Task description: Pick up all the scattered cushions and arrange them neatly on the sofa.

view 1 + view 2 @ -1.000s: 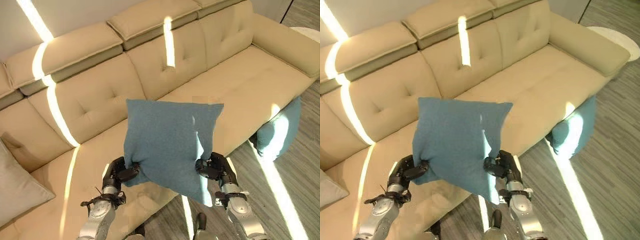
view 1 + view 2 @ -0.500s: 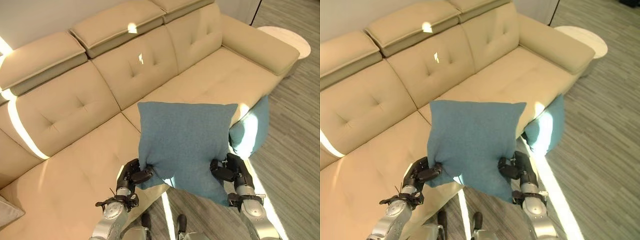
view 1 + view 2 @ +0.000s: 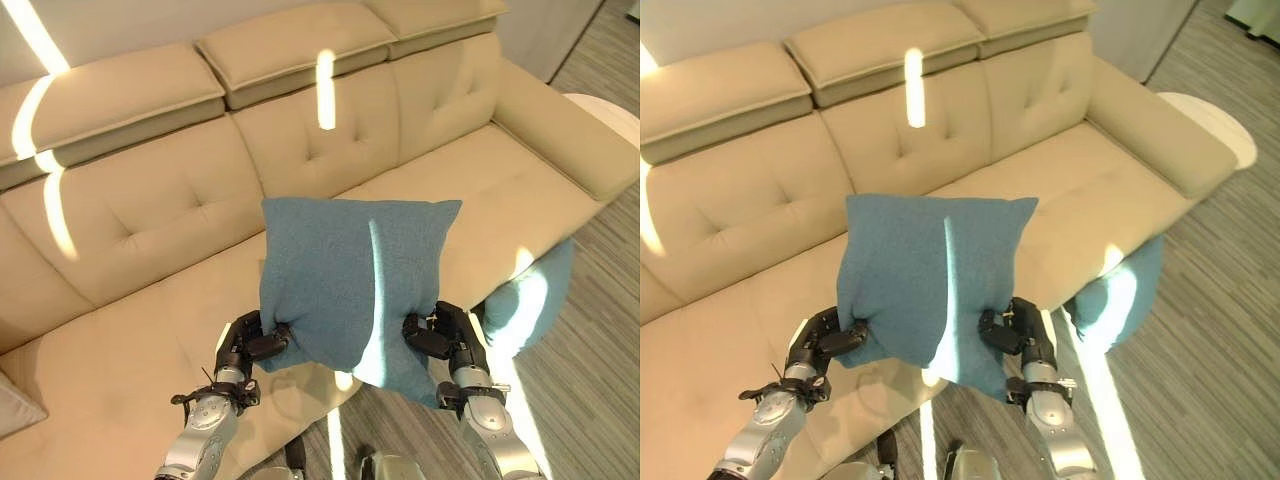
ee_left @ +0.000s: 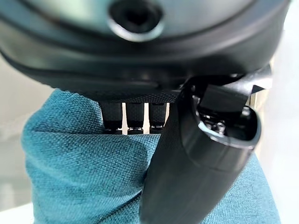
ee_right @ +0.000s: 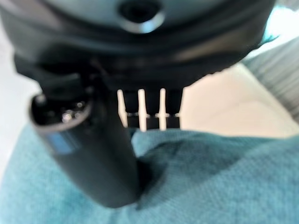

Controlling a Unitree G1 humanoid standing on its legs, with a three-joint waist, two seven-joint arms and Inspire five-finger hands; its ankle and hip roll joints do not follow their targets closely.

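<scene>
Gripping teal cushion (image 3: 350, 280) above sofa (image 3: 150, 220); both hands.

sofa (image 3: 150, 230): beige, tufted | floor (image 3: 590, 400): grey planks, teal cushion (image 3: 528, 300) leaning on sofa front

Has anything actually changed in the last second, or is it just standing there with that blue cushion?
Little has changed. The view has swung across the sofa, so the camera moved, not the furniture. The blue cushion stays held up by its lower corners, left hand and right hand still clamped on. The second blue cushion still leans against the sofa front.
</scene>
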